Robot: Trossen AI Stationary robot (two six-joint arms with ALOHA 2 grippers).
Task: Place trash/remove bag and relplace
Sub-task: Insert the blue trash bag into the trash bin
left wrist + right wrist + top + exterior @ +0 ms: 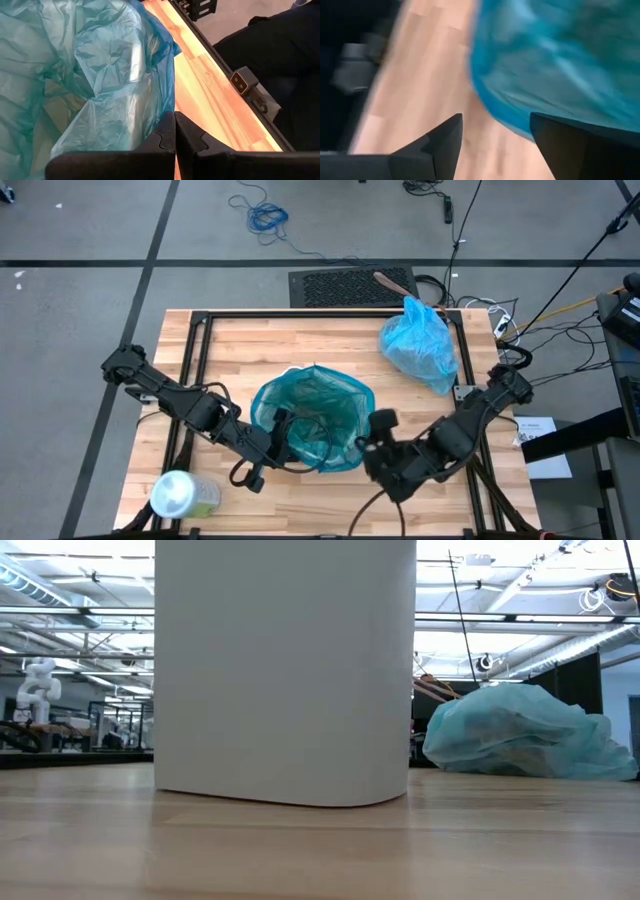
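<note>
Flanking the teal-lined bin (pixel 312 420), your left gripper (pixel 175 137) is pressed together beside its liner; right gripper (pixel 495 135) spread. Light-blue bag (pixel 420 345) sits tied on the table (pixel 250 345), well apart.

bag (pixel 418 345) — pale blue, bunched (full-looking) | table's far-right corner

Teal bin liner (pixel 315 420), pale-blue tied bag (pixel 420 342)

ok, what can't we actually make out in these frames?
- Bin contents: high view shows only the crumpled teal liner inside the white bin; trash not discernible.
- Low view: the bin blocks the table behind it and both arms.
- Right gripper: open, but its wrist view is motion-blurred; contact with the liner unclear.
- Left gripper: shut; anything pinched is not visible.
- Light-blue bag: contents hidden.
</note>
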